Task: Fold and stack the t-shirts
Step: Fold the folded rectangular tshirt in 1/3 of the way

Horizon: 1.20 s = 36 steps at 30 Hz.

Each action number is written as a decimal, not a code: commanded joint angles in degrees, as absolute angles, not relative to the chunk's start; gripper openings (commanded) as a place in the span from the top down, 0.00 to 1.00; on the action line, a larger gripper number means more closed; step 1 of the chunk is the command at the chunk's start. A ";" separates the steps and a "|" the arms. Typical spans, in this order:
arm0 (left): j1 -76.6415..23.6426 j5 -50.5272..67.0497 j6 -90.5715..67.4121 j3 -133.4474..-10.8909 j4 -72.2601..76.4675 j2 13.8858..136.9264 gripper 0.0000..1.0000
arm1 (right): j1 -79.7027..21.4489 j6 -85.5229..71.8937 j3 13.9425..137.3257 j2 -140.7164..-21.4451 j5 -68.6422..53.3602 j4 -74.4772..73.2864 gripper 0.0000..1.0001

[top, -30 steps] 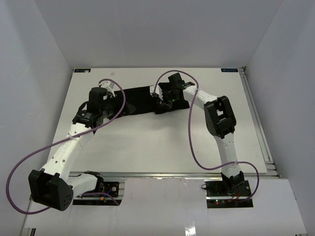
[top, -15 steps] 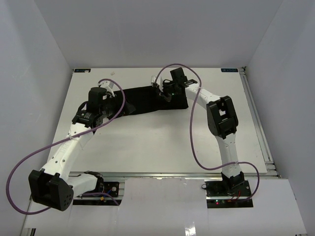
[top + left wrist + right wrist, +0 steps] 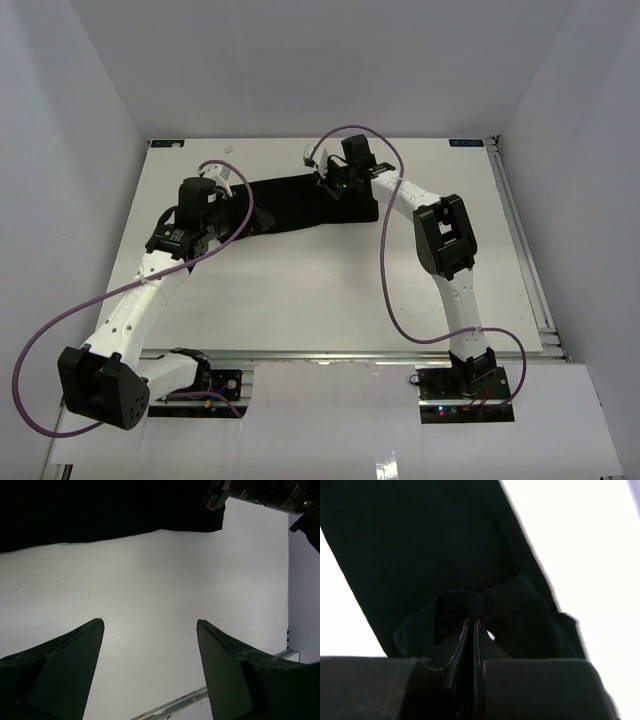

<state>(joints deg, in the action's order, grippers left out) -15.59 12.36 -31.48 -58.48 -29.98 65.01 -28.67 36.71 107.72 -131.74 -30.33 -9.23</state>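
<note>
The black t-shirt [image 3: 285, 203] lies as a long strip across the far part of the white table. My right gripper [image 3: 334, 190] is over its right part, shut on a raised fold of the fabric. In the right wrist view the fingers [image 3: 471, 621] are pressed together with the black t-shirt [image 3: 420, 540] bunched around their tips. My left gripper [image 3: 222, 207] is at the shirt's left end, open and empty. In the left wrist view its fingers [image 3: 149, 622] stand wide apart over bare table, with the t-shirt's edge [image 3: 100, 510] beyond them.
The white table [image 3: 320, 290] is walled in on three sides. A metal rail [image 3: 525, 260] runs along its right edge. Purple cables [image 3: 390, 290] loop off both arms. The right arm's wrist [image 3: 270, 492] shows at the top right of the left wrist view.
My right gripper has moved toward the far edge, taking the pinched fold of the t-shirt with it. The left arm has barely moved.
</note>
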 commanded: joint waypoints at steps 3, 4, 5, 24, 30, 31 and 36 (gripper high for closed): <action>-15.21 13.09 -31.29 -58.36 -29.71 63.46 0.14 | -29.88 38.49 103.63 -133.07 -30.06 -8.53 0.89; -15.21 13.18 -31.29 -58.27 -29.71 63.63 0.14 | -29.97 38.50 103.19 -133.24 -29.80 -8.44 0.88; -15.12 13.27 -31.38 -58.18 -29.62 63.72 0.14 | -29.97 38.41 103.01 -133.42 -29.27 -8.79 0.88; -14.33 13.71 -31.03 -59.33 -29.27 64.07 0.14 | -24.88 29.18 112.41 -124.72 -38.92 -16.52 0.20; -14.15 14.06 -30.94 -59.41 -28.74 64.25 0.14 | -21.27 25.85 104.16 -120.67 -42.18 -13.98 0.45; -14.15 14.06 -31.02 -59.24 -28.65 64.25 0.14 | -20.23 25.14 102.93 -120.76 -43.32 -14.06 0.55; -13.89 14.50 -31.03 -58.97 -28.21 64.51 0.14 | -18.81 23.38 103.36 -124.01 -52.79 -18.63 0.88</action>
<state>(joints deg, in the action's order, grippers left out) -14.33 13.23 -31.38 -58.48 -29.45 65.06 -18.90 25.67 104.81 -121.36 -44.86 -14.52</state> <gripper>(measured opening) 0.861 0.146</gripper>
